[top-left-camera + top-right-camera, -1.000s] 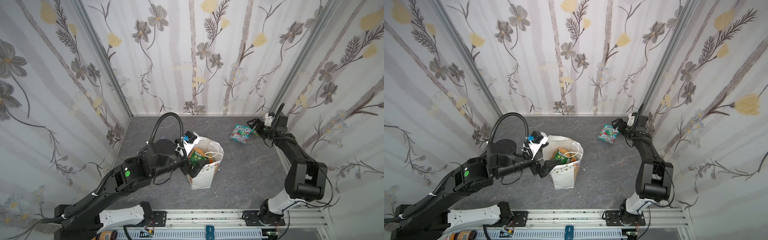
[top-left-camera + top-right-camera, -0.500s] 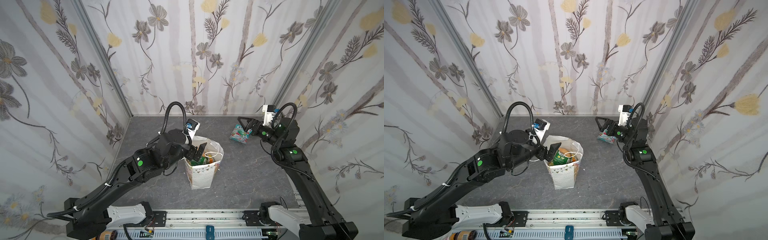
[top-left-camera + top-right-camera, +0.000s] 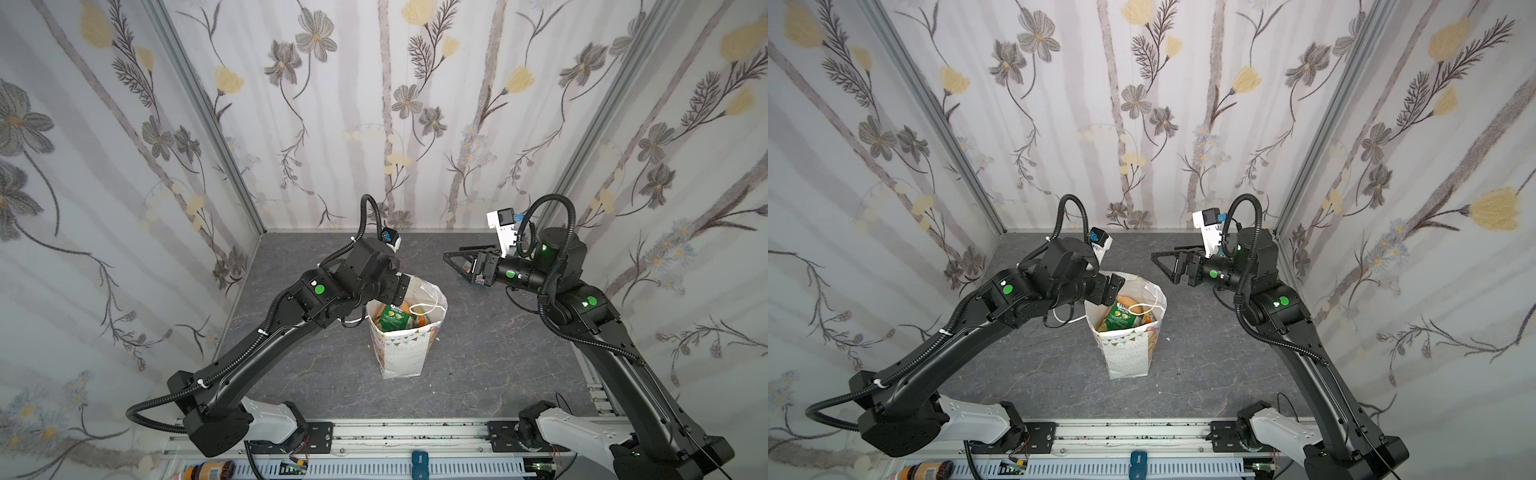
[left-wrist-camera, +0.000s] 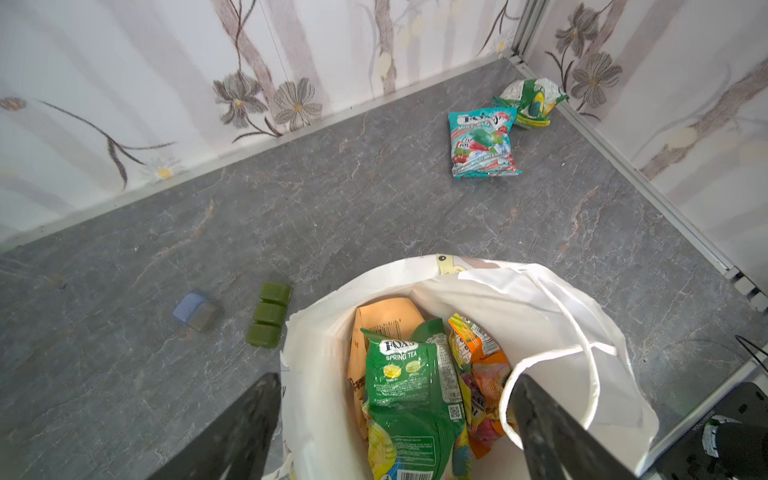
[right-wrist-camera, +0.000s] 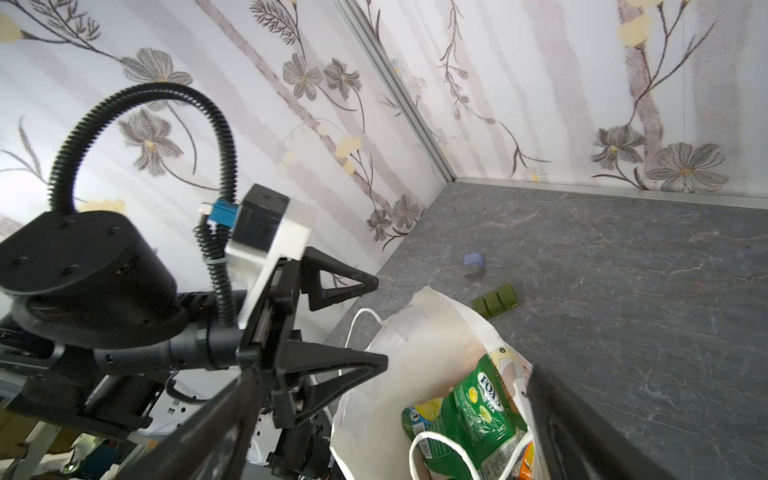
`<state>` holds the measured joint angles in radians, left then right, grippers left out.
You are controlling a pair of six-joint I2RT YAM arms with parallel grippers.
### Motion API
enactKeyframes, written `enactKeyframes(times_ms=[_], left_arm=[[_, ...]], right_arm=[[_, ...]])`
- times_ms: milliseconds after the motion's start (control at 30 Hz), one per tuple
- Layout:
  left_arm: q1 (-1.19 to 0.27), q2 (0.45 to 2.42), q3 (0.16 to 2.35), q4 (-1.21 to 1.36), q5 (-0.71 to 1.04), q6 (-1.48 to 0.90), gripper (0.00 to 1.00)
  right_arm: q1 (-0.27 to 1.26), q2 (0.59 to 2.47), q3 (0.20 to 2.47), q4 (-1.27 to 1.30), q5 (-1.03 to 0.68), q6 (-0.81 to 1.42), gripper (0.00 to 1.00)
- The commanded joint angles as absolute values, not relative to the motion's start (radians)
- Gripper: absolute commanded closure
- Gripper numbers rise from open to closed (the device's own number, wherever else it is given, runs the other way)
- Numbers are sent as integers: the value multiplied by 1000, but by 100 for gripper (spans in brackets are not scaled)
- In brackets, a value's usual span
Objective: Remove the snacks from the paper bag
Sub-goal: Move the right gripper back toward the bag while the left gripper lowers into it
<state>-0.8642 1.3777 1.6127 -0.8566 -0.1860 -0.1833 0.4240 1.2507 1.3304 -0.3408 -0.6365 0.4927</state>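
1. Snacks: green packet (image 4: 399,374), orange packet (image 4: 478,353) and tan packet (image 4: 386,316) stand on end in the paper bag (image 3: 401,353), directly below the left tool (image 5: 380,322). A teal packet (image 4: 482,143) and a green-white packet (image 4: 530,102) lie on the table (image 4: 374,208) well beyond its tips, nearer the right tool (image 3: 1163,268).
2. Left tool: fingers apart, nothing held, hovering over the bag's mouth. In the left wrist view one finger lines up outside the bag's wall and the other sits above the cord handle (image 4: 582,349).
3. Right tool: fingers wide apart, empty, off to the bag's side, pointing toward it.
4. Step, my read: left tool goes down for the green packet. It's topmost and sits between the fingers.
5. Shift the tool so both fingers clear the rim on the inside. Otherwise it pinches the paper wall along with the packet.
6. Keep the inner finger out of the cord loop, since a snag lifts the whole bag.
7. Bite deep on the packet's top edge. Glossy film likely slips on a shallow grip.
8. Pull straight up, slowly. The bag looks light and unbraced and may tip, so the right tool could steady the rim.
9. Dark green block (image 4: 269,314) and blue block (image 4: 194,311), on the outer-finger side: ignore.
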Motion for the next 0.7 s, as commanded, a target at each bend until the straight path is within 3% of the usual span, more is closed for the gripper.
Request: enactKeyframes(times_ms=[0,667], left_arm=[[-857,1424,1633,-915,-120,-218,14],[-854,1616,1597,-963,-5,-255,17]], right_arm=[[439,1253,1347,-377,-686,460,0],[443,1233,1334,-423,-653,402,0]])
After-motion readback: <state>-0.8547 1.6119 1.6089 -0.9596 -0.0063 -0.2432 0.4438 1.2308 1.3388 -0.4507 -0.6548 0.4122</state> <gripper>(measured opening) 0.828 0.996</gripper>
